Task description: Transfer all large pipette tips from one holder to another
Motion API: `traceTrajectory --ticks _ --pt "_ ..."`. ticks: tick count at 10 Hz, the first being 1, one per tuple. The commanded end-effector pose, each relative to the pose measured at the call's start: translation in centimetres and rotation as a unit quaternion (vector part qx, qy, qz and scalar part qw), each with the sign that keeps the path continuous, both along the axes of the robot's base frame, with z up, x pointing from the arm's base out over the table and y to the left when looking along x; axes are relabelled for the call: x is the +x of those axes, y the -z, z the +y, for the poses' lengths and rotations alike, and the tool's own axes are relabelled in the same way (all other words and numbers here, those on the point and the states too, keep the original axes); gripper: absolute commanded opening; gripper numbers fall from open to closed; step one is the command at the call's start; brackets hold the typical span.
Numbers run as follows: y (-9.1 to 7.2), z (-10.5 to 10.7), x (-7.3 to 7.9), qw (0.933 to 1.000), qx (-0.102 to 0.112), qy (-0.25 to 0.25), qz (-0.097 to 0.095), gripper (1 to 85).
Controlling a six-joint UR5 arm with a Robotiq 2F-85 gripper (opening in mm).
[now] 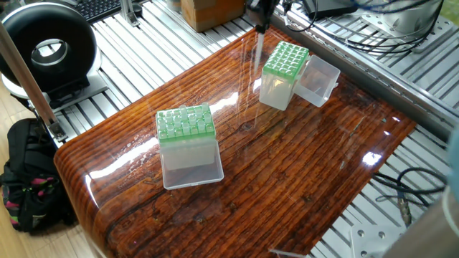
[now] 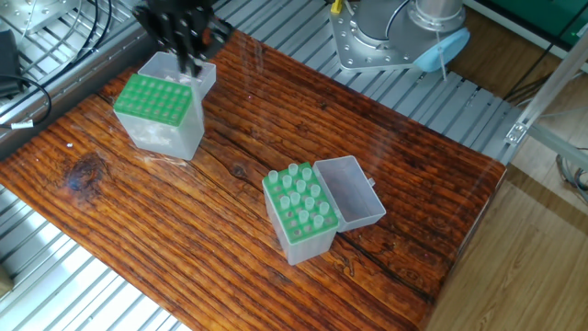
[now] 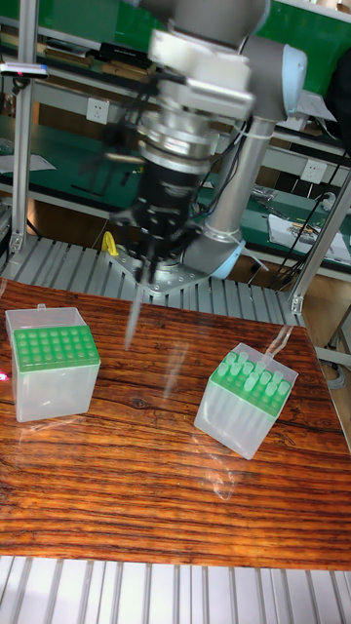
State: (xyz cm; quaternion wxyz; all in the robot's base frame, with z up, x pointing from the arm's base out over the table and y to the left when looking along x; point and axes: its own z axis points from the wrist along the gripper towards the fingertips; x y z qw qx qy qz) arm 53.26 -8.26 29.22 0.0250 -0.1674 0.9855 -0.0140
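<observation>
My gripper (image 1: pixel 259 21) hangs over the table's far edge, shut on one large pipette tip (image 1: pixel 257 50), a slim clear tube pointing down. The tip (image 3: pixel 133 320) hovers in the air just beside the holder (image 1: pixel 285 59) whose green top shows only bare holes, and above its level. In the other fixed view the gripper (image 2: pixel 189 53) is blurred, right behind that holder (image 2: pixel 152 97). The second holder (image 2: pixel 299 210) stands nearer the table's middle with several tips (image 3: pixel 252 376) upright in it.
Each holder has its clear lid open: one (image 1: pixel 317 79) behind the bare holder, one (image 2: pixel 354 189) beside the filled one. A black round device (image 1: pixel 49 50) and a backpack (image 1: pixel 29 179) sit off the table's left. Cables (image 1: pixel 401 183) lie on the slotted frame.
</observation>
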Motion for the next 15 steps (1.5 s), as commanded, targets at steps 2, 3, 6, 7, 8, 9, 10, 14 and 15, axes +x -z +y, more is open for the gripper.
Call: traceTrajectory --ticks 2,3,6,7,8,9,10,14,15 --pt "-1.4 -8.0 0.4 0.9988 0.002 -0.049 0.001 12.7" --pt "-1.1 -9.9 0.4 0.9983 -0.001 -0.059 -0.001 12.7" --pt "-0.8 -10.5 -0.4 0.9981 0.023 -0.056 0.002 16.3" --pt "-0.9 -10.2 -0.3 0.9987 0.030 -0.040 -0.002 16.7" --pt "-0.9 -9.6 0.3 0.9988 0.042 -0.020 -0.013 16.7" --pt "-1.0 -9.5 1.0 0.9985 0.047 0.008 -0.025 16.7" --pt "-1.0 -9.7 1.4 0.9982 0.044 0.027 -0.032 16.0" --pt "-0.1 -14.5 1.2 0.9994 0.024 0.005 -0.023 15.0" --pt "0.1 -15.4 1.3 0.9997 0.017 -0.002 -0.016 15.0"
